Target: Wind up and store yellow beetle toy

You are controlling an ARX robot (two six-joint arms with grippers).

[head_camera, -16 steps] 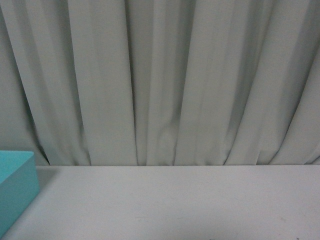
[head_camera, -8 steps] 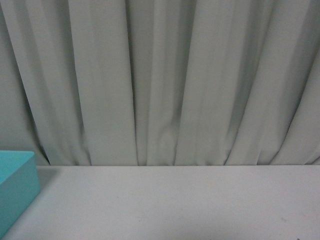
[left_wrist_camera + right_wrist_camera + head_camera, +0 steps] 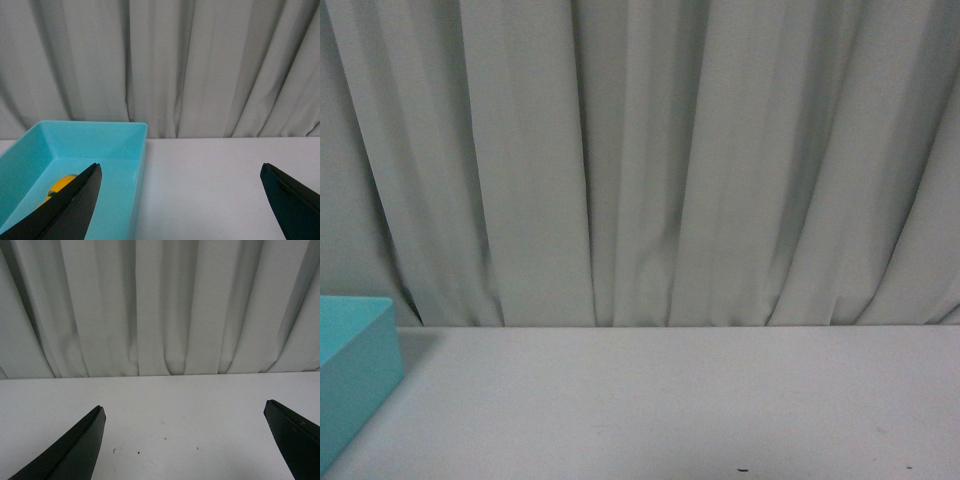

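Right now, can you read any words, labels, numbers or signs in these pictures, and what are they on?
None. The teal box, the yellow toy car inside it, the white table and the grey curtain show no writing; the small dark specks on the table are marks, not letters.

On my left wrist feed I can see the yellow beetle toy [image 3: 61, 184] lying inside the teal box [image 3: 100, 145], down on its floor. Only a glossy, rounded yellow patch shows. One finger [image 3: 70, 210] of the left gripper [image 3: 180, 167] hides the rest, so I cannot tell its pose.
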